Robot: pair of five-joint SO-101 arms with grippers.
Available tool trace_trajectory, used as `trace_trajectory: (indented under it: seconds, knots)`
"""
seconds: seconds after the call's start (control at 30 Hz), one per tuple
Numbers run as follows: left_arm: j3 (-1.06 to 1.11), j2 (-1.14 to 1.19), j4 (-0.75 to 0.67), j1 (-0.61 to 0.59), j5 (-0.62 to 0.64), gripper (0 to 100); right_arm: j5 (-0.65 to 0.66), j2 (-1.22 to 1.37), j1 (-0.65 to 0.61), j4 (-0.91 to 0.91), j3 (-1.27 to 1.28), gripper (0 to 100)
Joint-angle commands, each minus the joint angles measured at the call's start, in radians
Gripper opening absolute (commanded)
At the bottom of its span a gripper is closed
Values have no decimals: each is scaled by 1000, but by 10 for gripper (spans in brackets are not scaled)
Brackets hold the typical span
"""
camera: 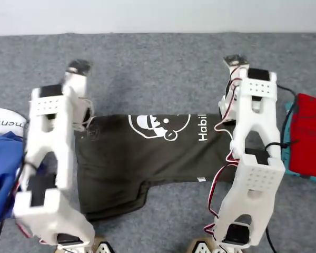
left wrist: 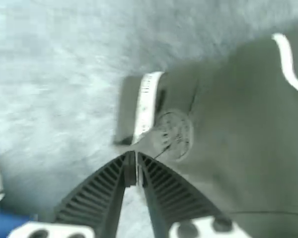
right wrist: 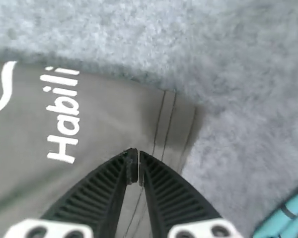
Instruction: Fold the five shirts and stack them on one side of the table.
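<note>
Olive shirt (camera: 147,158) is pinched at collar by left end effector (left wrist: 132,168), at hem by right end effector (right wrist: 134,167).

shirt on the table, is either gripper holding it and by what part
Left gripper is shut at the collar of the shirt, right gripper shut by its hem; whether cloth is pinched cannot be told.

The shirt (camera: 142,158) lay spread on the worktop (camera: 163,63) between the two end effectors. The left end effector (left wrist: 131,171) sat at its collar edge, and the right end effector (right wrist: 134,166) sat over its hem. A bundle (camera: 2,168) lay beyond the left one and a stack (camera: 310,137) beyond the right, both apart from the shirt.
</note>
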Motion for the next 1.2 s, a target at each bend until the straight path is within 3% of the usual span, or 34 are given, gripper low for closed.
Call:
trace_trajectory:
  seconds: [0.0, 0.17, 0.37, 0.53, 0.73, 0.93, 1.17]
  knots:
    - [-42, -186, 54, -71, -3, 15, -5, -68, -51, 130, -120, 9]
    - [-42, -273, 107, -239, -69, 16, -5, -148, -174, 260, -138, 9]
    - [-44, -276, 78, -503, -180, 16, -3, -265, -363, 257, -86, 9]
    - [-42, -275, 57, -638, -275, 16, -3, -374, -541, 259, 89, 9]
    - [-47, -275, 40, -709, -316, 16, -3, -509, -748, 255, 342, 9]
    - [-42, -275, 41, -724, -316, 16, -5, -582, -951, 252, 431, 14]
    - [-42, -276, 51, -726, -315, 16, -5, -552, -1078, 239, 465, 200]
